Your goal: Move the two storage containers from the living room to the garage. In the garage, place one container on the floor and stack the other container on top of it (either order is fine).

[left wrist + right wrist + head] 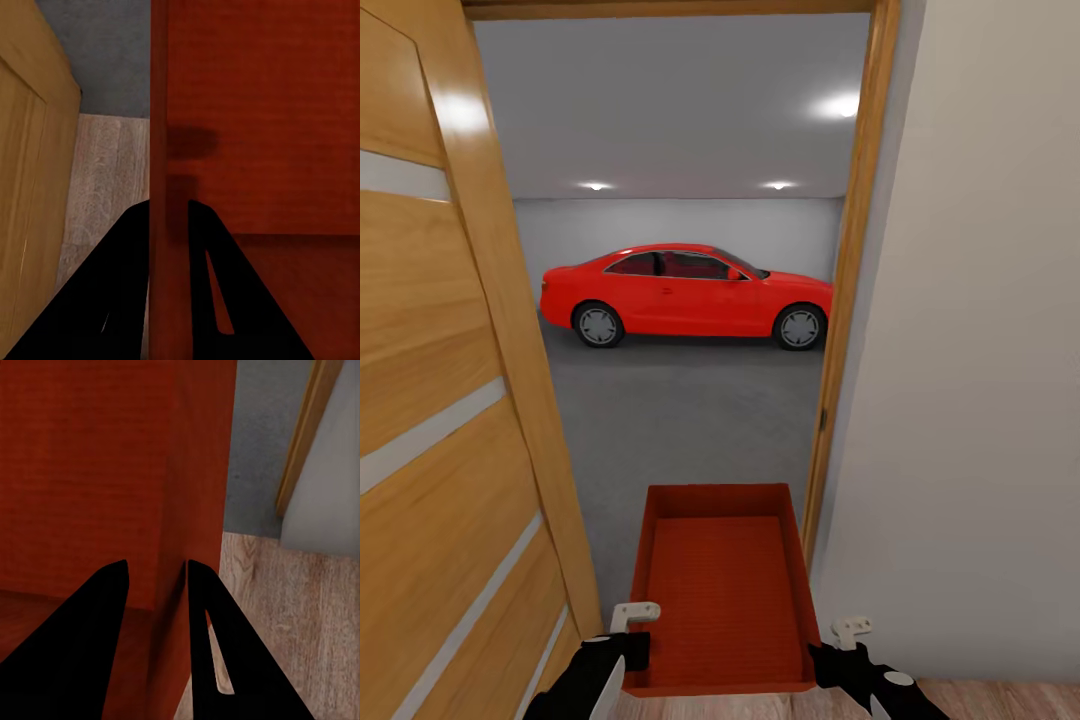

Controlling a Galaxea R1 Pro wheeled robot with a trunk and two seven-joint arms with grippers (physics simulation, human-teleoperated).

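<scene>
I hold one orange-red storage container (725,590) low in front of me, open side up and empty, in the doorway to the garage. My left gripper (630,648) is shut on its left wall near the close corner, and my right gripper (836,660) is shut on its right wall. In the left wrist view the black fingers of the left gripper (166,206) straddle the thin wall of the container (159,112). The right gripper (156,566) clamps the container's other wall (196,472) the same way. The garage's dark grey floor (680,420) lies ahead.
A wood-panelled door (440,400) stands open close on my left. The wooden door frame (850,300) and a pale wall (980,350) are close on my right. A red coupe (680,295) is parked across the far end. Light wood planks (1000,700) are under me.
</scene>
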